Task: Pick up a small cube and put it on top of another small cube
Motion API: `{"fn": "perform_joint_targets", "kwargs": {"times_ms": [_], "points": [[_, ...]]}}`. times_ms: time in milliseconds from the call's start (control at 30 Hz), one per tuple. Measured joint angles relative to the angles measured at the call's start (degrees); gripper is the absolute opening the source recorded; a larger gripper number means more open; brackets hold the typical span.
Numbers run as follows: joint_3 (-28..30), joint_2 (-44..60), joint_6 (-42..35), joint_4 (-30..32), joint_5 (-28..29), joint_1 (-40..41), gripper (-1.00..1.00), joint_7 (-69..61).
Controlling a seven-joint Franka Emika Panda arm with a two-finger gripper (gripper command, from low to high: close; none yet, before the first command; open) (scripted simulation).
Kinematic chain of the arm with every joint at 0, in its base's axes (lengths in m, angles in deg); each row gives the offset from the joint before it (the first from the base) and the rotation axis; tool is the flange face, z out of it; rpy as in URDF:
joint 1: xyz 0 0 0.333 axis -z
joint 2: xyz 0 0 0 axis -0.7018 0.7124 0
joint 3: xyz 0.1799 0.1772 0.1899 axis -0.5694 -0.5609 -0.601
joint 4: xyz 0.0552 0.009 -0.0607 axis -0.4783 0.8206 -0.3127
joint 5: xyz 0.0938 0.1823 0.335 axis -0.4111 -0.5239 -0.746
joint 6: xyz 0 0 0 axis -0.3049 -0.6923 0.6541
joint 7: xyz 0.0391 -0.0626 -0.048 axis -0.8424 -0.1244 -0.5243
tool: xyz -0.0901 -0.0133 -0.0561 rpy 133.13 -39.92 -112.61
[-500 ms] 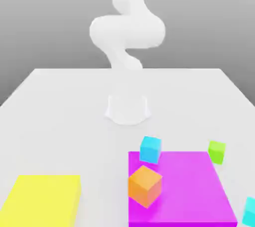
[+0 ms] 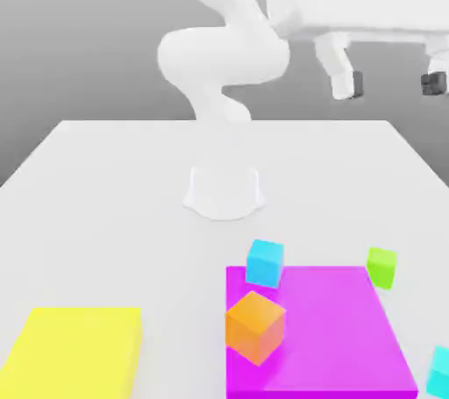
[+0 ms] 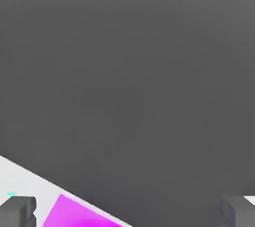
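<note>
The small cube [image 2: 441,371], turquoise, sits on the white table at the exterior view's right edge, partly cut off. Another small cube [image 2: 265,263], sky-cyan, rests at the far edge of the magenta patch [image 2: 342,345]. My gripper [image 2: 388,84] hangs high above the table's right half, well above both cubes. It is open, its dark fingertips [image 2: 346,86] spread wide with nothing between them. In the hand view the gripper [image 3: 127,213] shows one fingertip in each low corner, with a slice of the magenta patch [image 3: 74,215] and the white table [image 3: 22,178] between them.
A larger orange cube [image 2: 255,327] stands on the magenta patch near its left side. A lime-green cube [image 2: 381,267] lies just beyond the patch's far right corner. A flat yellow patch [image 2: 74,349] covers the near left. The arm's base [image 2: 224,188] stands mid-table.
The hand and its open fingers have swung into the exterior view at the upper right, where only the grey background showed before. The cubes have not moved.
</note>
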Motion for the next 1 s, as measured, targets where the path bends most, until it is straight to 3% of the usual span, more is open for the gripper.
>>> {"fn": "perform_joint_targets", "kwargs": {"times_ms": [467,633,667,867,1000], "points": [[-4.4,29.4,7.2,-2.8,7.1,-8.9,0.0,-8.2],[-3.2,39.8,12.8,-4.7,10.3,-11.6,0.0,-7.9],[-2.7,41.7,14.1,-5.2,10.7,-12.0,-1.0,-7.6],[-2.5,42.6,14.8,-5.4,10.9,-12.1,-1.0,-7.5],[-3.8,37.2,10.6,-4.1,9.5,-11.2,-1.0,-8.5]]}}
